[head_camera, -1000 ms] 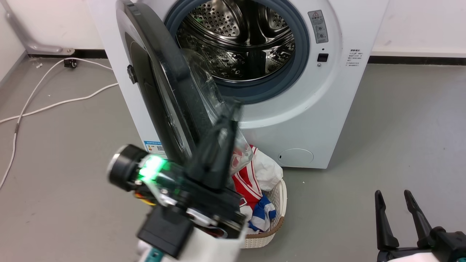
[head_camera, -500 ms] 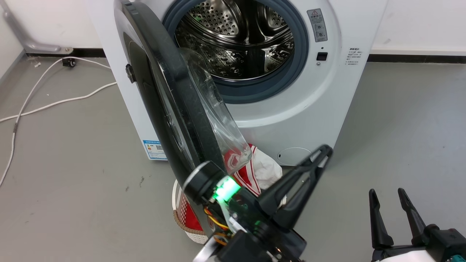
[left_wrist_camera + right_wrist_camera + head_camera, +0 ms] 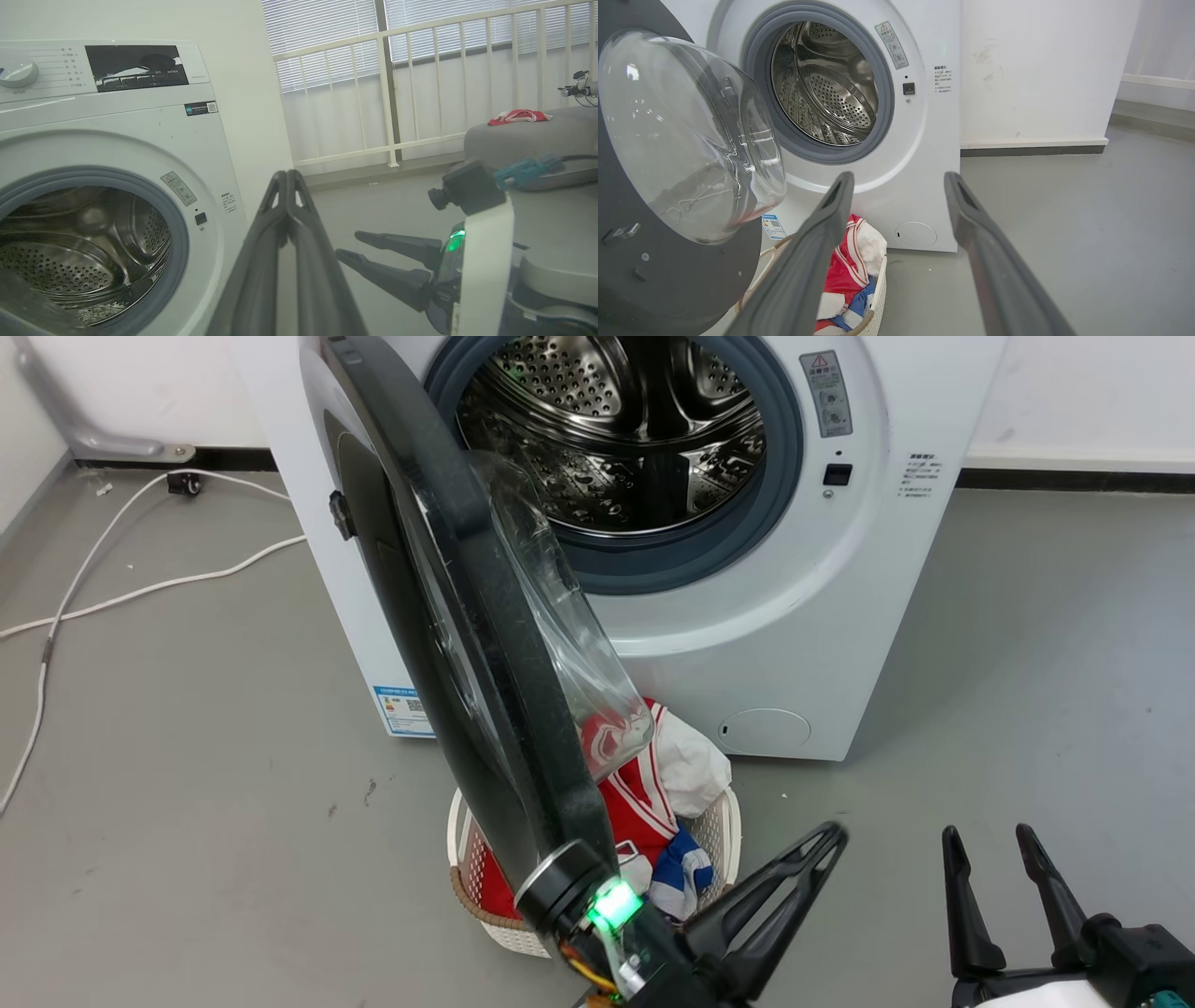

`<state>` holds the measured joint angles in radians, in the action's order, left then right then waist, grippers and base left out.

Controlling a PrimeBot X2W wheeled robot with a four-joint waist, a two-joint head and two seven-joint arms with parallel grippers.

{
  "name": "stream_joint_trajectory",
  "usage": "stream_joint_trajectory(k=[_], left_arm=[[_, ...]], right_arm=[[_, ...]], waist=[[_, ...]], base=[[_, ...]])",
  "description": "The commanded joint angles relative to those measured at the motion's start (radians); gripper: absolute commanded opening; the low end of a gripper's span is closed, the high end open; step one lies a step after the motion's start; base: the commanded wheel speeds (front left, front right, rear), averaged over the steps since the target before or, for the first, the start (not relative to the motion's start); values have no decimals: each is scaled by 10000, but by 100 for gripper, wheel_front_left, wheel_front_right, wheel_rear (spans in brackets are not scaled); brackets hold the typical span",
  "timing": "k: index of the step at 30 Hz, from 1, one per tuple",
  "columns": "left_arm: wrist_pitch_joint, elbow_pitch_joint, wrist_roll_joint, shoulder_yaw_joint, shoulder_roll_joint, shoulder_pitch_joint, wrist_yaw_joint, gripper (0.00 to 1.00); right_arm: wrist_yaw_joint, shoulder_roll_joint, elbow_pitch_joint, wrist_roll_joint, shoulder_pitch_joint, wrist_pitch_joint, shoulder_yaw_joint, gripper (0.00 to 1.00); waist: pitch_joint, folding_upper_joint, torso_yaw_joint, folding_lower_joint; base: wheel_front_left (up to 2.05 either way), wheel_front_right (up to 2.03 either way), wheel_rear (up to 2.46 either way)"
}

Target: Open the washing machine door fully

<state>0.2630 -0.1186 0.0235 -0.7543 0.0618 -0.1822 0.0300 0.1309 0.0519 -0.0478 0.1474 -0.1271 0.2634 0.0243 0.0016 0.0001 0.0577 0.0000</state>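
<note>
The white washing machine (image 3: 794,616) stands at the back with its steel drum (image 3: 635,439) exposed. The washing machine door (image 3: 504,616), black with a clear glass bowl (image 3: 569,653), stands swung out, its edge pointing toward me. In the right wrist view the door (image 3: 668,270) fills the left side. My left gripper (image 3: 826,835) is shut on nothing, low and to the right of the door's lower edge, apart from it; its fingertips (image 3: 286,175) meet in the left wrist view. My right gripper (image 3: 987,835) hangs open over the floor at lower right, fingers spread (image 3: 899,177).
A white laundry basket (image 3: 724,821) with red, white and blue clothes sits on the floor under the door's lower edge. A white cable (image 3: 140,588) runs over the grey floor at left. Open floor (image 3: 1027,663) lies right of the machine.
My left gripper has left the door's inner side by the glass bowl and swung right and down to the bottom of the head view. The door holds about the same angle.
</note>
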Motion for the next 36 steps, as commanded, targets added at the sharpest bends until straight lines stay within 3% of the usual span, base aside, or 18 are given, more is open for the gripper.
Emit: stream_joint_trajectory(k=[1,10,18,27,36], left_arm=[[27,164,67,30,144,222,-34,0],[27,1147,352,499,467,918,-287,0],[27,1874,618,1577,420,1050,-670,0],[-5,2006,555,2583,596,1074,-805,0],[-11,1828,416,3058,717,1318,-751,0]], right_arm=[[-2,-32,-38,3,92,18,20,100],[-2,-32,-128,21,172,18,69,100],[-2,-30,-201,-1,260,18,85,100],[-2,-30,-268,29,277,18,134,100],[-2,-30,-371,144,128,18,75,100]], waist=[[26,-1,42,0],[200,-1,258,0],[314,-1,343,0],[378,-1,510,0],[392,-1,1102,0]], base=[[0,0,0],[0,0,0],[0,0,0],[0,0,0],[0,0,0]])
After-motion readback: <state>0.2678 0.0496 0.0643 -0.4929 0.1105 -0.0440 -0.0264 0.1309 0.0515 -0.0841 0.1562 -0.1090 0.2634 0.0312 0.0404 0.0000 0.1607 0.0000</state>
